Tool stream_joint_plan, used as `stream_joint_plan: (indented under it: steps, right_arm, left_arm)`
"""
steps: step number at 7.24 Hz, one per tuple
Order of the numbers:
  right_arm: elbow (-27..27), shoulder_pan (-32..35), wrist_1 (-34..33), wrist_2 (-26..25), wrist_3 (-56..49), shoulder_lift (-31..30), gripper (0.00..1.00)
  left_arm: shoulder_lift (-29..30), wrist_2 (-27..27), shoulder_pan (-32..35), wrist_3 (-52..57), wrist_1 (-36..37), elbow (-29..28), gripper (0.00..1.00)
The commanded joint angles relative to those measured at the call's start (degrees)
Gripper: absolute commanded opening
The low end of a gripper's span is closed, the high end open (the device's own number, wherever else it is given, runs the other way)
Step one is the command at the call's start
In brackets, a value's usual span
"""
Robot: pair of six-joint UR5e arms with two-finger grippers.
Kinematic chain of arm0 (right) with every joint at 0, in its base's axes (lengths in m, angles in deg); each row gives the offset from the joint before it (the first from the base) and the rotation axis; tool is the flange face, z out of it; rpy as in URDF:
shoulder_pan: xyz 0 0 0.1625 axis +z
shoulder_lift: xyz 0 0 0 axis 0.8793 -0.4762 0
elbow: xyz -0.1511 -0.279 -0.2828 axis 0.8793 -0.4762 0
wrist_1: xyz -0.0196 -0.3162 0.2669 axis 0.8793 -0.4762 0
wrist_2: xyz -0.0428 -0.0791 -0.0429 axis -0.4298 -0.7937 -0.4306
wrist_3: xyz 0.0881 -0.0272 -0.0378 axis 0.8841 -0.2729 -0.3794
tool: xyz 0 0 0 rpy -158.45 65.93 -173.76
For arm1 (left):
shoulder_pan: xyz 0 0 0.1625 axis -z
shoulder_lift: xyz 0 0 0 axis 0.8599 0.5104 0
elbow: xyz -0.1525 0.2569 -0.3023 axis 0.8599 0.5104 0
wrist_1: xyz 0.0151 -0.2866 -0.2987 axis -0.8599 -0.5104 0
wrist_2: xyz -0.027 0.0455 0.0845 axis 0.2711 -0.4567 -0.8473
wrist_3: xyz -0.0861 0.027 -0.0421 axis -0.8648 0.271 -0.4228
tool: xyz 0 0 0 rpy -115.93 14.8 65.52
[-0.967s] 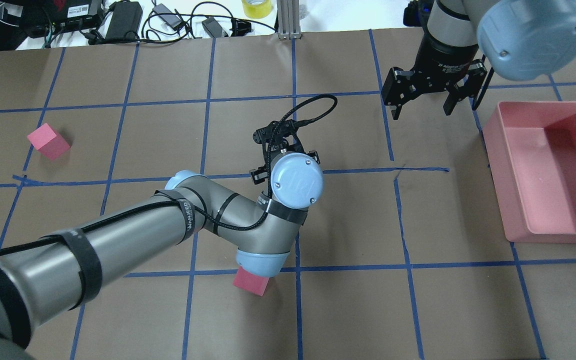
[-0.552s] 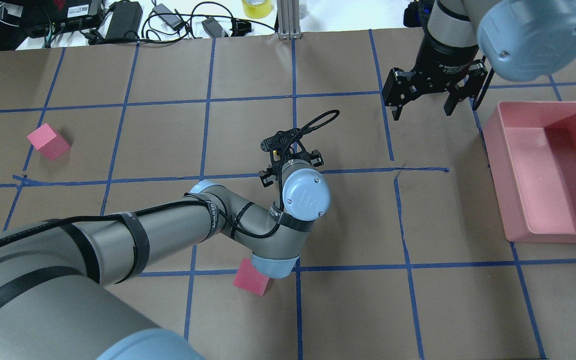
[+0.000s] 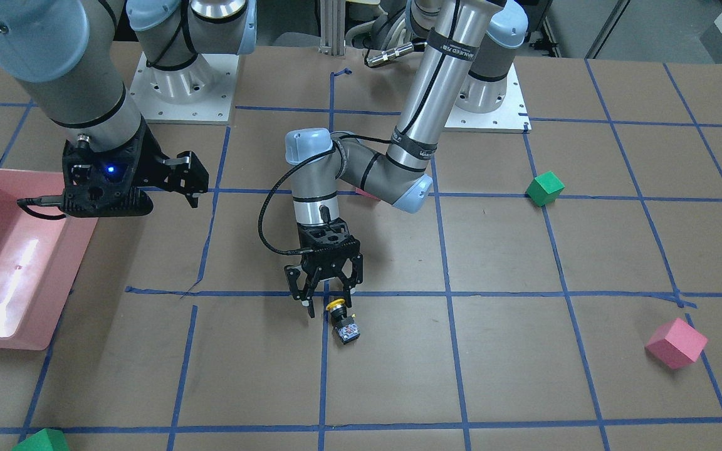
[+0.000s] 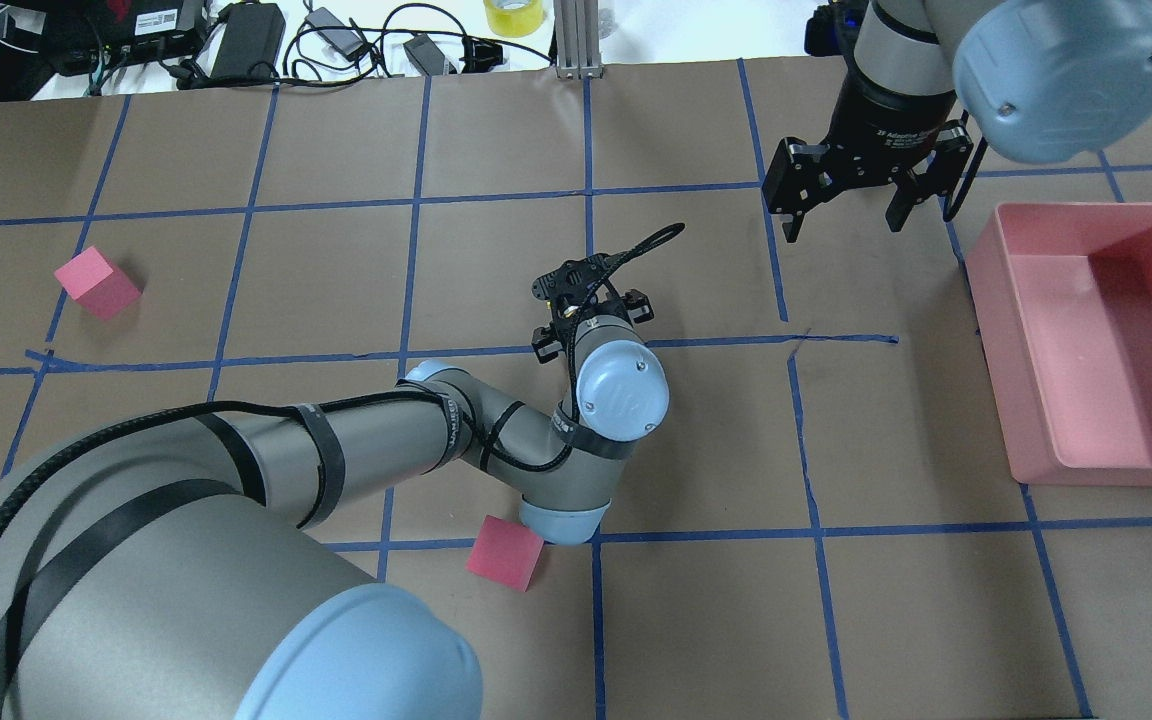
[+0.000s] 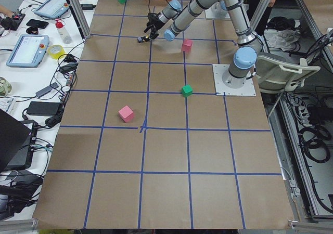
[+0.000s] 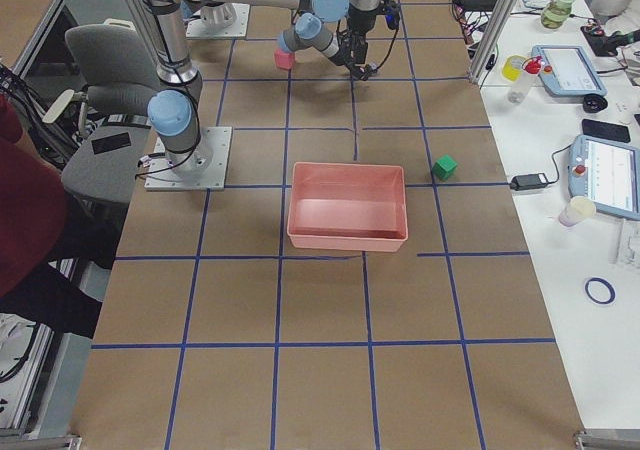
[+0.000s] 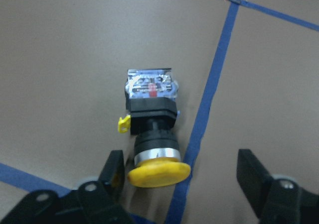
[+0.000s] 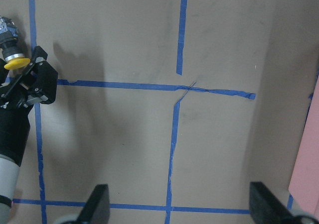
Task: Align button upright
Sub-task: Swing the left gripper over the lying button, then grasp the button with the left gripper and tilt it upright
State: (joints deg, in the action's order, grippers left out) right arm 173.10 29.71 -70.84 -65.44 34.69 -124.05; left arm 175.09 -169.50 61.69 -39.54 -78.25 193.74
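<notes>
Push-button, on its side on table beside tape line, is being flanked off-ctr by spread-open L gripper (R gripper also open, well apart); round cap prob. risks being rolled aside at closing.

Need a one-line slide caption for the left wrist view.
Open left end effector hovers over the button, which lies on its side beside a blue tape line.

A pink bin sits on the brown surface just beside the right pincer. A pink cube lies robot-side of the left pincer, fairly near. A second pink cube and a green cube rest well apart from it, out to its left.
</notes>
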Motion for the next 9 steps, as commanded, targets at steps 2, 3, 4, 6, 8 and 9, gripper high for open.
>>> stream_joint_plan:
  steps: [2,3,4,6,8,9]
  right_arm:
    - [0.0,0.0,0.1,-0.3,-0.1,0.0,1.0]
    - [0.0,0.1,0.1,0.1,0.0,0.0,1.0]
    - [0.0,0.0,0.2,0.0,-0.1,0.0,1.0]
    - [0.0,0.0,0.2,0.1,-0.1,0.0,1.0]
    - [0.0,0.1,0.0,0.2,0.0,0.0,1.0]
    - [0.0,-0.1,0.4,-0.7,-0.1,0.1,1.0]
  left_arm:
    - [-0.7,-0.6,0.0,1.7,0.1,0.6,0.54]
    - [-0.8,-2.3,0.0,1.7,0.1,1.2,0.36]
    - [-1.2,-2.4,0.0,1.7,0.1,1.6,0.13]
    - [-2.4,-2.0,0.0,1.7,-0.7,1.5,0.0]
    - [-8.1,2.0,-0.1,1.6,-9.0,0.0,0.0]
    - [-12.2,6.1,-1.1,1.5,-18.7,-1.4,0.0]
